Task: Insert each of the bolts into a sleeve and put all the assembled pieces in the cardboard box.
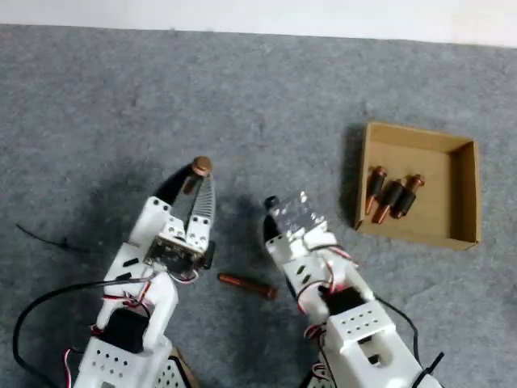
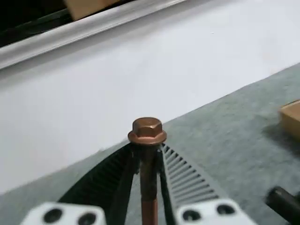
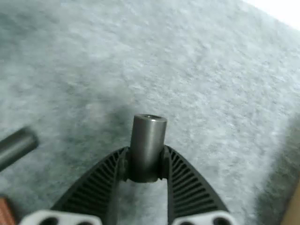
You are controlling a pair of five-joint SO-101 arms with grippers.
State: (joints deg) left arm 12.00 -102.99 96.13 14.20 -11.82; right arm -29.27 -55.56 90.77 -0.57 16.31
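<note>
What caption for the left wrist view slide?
Left pincer shut on a copper bolt, hex head protruding, over the grey mat.

The left arm [image 1: 157, 299] and right arm [image 1: 363, 331] are built of white plastic shells with black motor blocks [image 1: 128, 330], and red, white and black wires [image 1: 323, 284] are looped along the joints. The left pincer [image 2: 147, 150] and right pincer [image 3: 146, 161] are formed of dark ribbed fingers [image 3: 187, 187] on white bases with round screw holes [image 2: 52, 215].

Lab-like workbench [image 1: 105, 97] topped in grey felt
</note>
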